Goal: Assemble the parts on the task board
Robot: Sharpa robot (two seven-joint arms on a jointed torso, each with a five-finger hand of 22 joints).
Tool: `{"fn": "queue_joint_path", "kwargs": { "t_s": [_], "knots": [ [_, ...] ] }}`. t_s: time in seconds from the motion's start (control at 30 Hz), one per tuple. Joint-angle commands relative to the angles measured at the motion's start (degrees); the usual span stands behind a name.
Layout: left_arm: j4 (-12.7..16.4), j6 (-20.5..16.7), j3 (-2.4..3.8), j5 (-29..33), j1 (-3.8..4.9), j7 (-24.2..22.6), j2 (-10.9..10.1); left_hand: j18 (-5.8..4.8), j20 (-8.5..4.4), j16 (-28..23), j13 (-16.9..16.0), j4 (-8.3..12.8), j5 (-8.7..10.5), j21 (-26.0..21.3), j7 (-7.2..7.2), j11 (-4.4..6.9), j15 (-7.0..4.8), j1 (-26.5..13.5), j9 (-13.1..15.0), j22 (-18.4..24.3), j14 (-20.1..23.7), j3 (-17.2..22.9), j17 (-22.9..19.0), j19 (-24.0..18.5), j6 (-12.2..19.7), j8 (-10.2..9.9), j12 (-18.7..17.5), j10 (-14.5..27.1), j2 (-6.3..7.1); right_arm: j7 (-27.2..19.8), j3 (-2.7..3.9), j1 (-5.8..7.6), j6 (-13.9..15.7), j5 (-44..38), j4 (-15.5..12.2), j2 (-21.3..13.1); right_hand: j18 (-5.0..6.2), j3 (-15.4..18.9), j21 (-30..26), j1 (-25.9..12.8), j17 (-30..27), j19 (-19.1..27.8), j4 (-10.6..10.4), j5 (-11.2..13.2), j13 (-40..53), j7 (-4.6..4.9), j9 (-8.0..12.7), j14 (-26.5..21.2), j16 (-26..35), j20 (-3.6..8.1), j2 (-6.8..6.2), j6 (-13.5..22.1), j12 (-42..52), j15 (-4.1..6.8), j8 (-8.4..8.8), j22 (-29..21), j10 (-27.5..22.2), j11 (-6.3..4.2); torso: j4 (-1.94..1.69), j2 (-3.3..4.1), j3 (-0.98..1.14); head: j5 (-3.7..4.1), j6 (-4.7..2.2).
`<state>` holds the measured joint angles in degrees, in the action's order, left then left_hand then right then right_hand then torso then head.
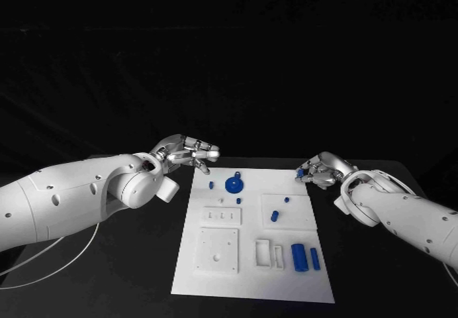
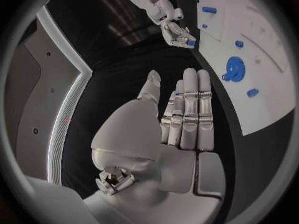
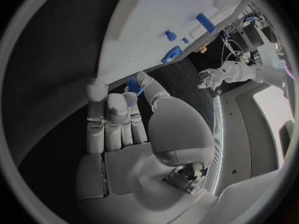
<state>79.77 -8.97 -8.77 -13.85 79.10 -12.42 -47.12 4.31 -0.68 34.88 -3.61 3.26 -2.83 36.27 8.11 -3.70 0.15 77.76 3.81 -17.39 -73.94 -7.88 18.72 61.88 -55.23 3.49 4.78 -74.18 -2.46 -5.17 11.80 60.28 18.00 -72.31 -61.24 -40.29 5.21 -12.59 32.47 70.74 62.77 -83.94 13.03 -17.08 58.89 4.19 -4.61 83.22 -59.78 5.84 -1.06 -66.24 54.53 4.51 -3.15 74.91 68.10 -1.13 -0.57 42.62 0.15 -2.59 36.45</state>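
Right robot hand (image 1: 318,172) pinching seemingly small blue part (image 3: 134,84), left robot hand (image 2: 181,115) flat, holding nothing, matte white task board (image 1: 286,278)

Parts (image 1: 298,257) on task board (image 1: 218,278) between hands.

You have a matt white task board (image 1: 253,265) with smooth blue plastic-looking parts (image 1: 298,257) on a matt black bench (image 1: 114,278), and arms (image 1: 57,199) of glossy white shell.
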Motion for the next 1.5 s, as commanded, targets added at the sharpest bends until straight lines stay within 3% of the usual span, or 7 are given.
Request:
{"fn": "queue_joint_path", "kwargs": {
  "t_s": [0.03, 0.3, 0.37, 0.43, 0.7, 1.07, 1.5],
  "knots": [
    [-0.55, 0.23, 0.09, -4.21, 0.58, 3.66, 0.01, -0.89, -1.22, 4.10, -0.61, -0.41, -0.15, 2.04, -1.02, 1.55, -1.37, -0.55, 0.19, -1.26, -1.62, -0.28, 2.45, 0.90, -1.23, 0.41, 2.02, -4.24, 0.01, 4.05, 0.04, 0.77, -0.94, -2.96, -2.14, -0.29, -0.32, -0.79, 0.19, -0.21, 0.12, -2.95, -0.17, 0.39, 0.08, 0.08, -0.01, 0.02, 0.22, 0.27, -0.41, -0.47, -0.25, 0.43, -0.40, 2.88, 0.03, -0.14, 0.13, -0.74, 0.10, -0.13, 0.13],
    [-2.07, 1.82, 0.13, -3.45, 1.78, 10.24, 1.17, -1.45, -5.24, 24.71, -6.42, -3.33, 0.22, 15.98, -3.27, 4.93, -4.95, -5.30, 1.44, -10.88, -2.62, -0.95, 15.12, 2.10, -5.24, 0.17, 12.49, -9.82, 0.58, 7.65, 0.04, 2.17, -1.38, -5.56, -8.43, -0.13, -0.34, -1.83, 0.36, -0.02, 0.22, -2.98, -0.52, 1.53, 0.27, 0.02, -0.06, 0.08, 0.28, 0.30, -0.96, -0.73, -0.05, 0.45, -0.46, 2.78, 0.32, -0.19, 0.23, -1.65, 0.14, -0.49, 0.47],
    [-2.55, 2.17, 0.13, -3.70, 1.94, 11.81, 1.89, -1.21, -5.90, 28.93, -9.02, -4.17, -3.13, 18.73, -4.10, 5.90, -5.47, -6.87, 3.33, -12.92, -3.14, -0.22, 17.46, 1.63, -8.48, 1.04, 16.68, -11.23, -1.18, 9.01, 0.04, 2.38, -1.92, -5.87, -9.83, 0.49, -0.35, -2.30, 0.31, 0.12, 0.23, -2.97, -0.71, 2.98, 0.29, 0.02, -0.06, 0.08, 0.31, 0.30, -0.84, -0.75, -0.04, 0.45, -0.46, 2.73, 0.33, -0.19, 0.30, -1.98, 0.21, -0.75, 0.55],
    [-2.81, 2.43, 0.11, -4.29, 2.02, 12.91, 2.53, -1.13, -6.20, 31.21, -11.34, -3.65, -5.86, 20.89, -4.93, 6.21, -5.84, -7.58, 6.77, -14.78, -2.27, 0.09, 18.94, 0.13, -10.61, 1.13, 20.02, -9.84, -1.64, 9.98, 0.04, 2.50, -2.31, -5.82, -10.54, 1.28, -0.34, -3.01, 0.73, 0.18, 0.27, -3.00, -0.88, 3.89, 0.34, 0.02, -0.04, 0.09, 0.29, 0.33, -1.06, -0.65, -0.02, 0.45, -0.50, 2.79, 0.34, -0.19, 0.41, -2.20, 0.22, -0.75, 0.75],
    [-4.18, 0.38, -0.04, -8.28, 2.08, 17.57, 6.08, -0.67, -6.55, 33.52, -13.97, -4.48, -5.90, 23.46, -5.87, 6.68, -6.26, -10.60, 24.68, -17.16, -3.57, -0.03, 20.79, -0.62, -9.81, 0.39, 24.96, -8.34, -1.05, 14.31, 0.02, 2.71, -3.52, -7.31, -12.10, 4.40, -0.30, -4.82, 0.72, 0.06, 0.21, -2.97, -2.09, 3.48, 0.35, 0.10, -0.11, 0.10, 0.51, 0.29, -2.10, -0.46, -0.11, 0.43, -0.48, 2.60, 0.25, -0.15, 0.30, -2.73, 0.22, -0.83, 0.84],
    [-5.82, 2.01, -0.10, -10.19, 2.07, 26.74, 9.66, -1.14, -6.75, 34.96, -14.31, -6.17, -6.45, 20.19, -7.18, 7.19, -6.63, -13.23, 44.27, -20.45, -3.32, 1.09, 20.75, 1.27, -10.76, 0.26, 26.85, -7.58, 1.40, 17.97, -0.08, 2.78, -5.50, -8.74, -13.99, 7.57, -0.41, -5.94, 0.80, -0.09, 0.27, -2.99, -2.90, 3.42, 0.68, 0.19, -0.09, 0.14, 0.50, 0.29, -2.82, -0.13, 0.26, 0.42, -0.44, 2.51, 0.44, -0.10, 0.44, -2.69, 0.17, -0.41, 0.77],
    [-5.48, 1.98, -0.12, -12.84, 1.99, 32.77, 11.81, -1.11, -6.48, 33.06, -13.49, -10.24, -2.77, 16.46, -6.54, 6.75, -6.29, -13.98, 41.48, -23.99, -2.86, 3.56, 17.36, 2.38, -9.14, 0.19, 25.66, -7.46, 4.19, 19.06, -0.17, 2.83, -6.54, -9.42, -15.39, 9.14, -0.38, -5.88, 0.88, -0.03, 0.31, -2.99, -3.02, 3.18, 0.70, 0.19, -0.10, 0.14, 0.47, 0.29, -2.91, -0.09, 0.27, 0.41, -0.47, 2.50, 0.41, -0.11, 0.31, -2.68, 0.13, 0.16, 0.87]
  ]
}}
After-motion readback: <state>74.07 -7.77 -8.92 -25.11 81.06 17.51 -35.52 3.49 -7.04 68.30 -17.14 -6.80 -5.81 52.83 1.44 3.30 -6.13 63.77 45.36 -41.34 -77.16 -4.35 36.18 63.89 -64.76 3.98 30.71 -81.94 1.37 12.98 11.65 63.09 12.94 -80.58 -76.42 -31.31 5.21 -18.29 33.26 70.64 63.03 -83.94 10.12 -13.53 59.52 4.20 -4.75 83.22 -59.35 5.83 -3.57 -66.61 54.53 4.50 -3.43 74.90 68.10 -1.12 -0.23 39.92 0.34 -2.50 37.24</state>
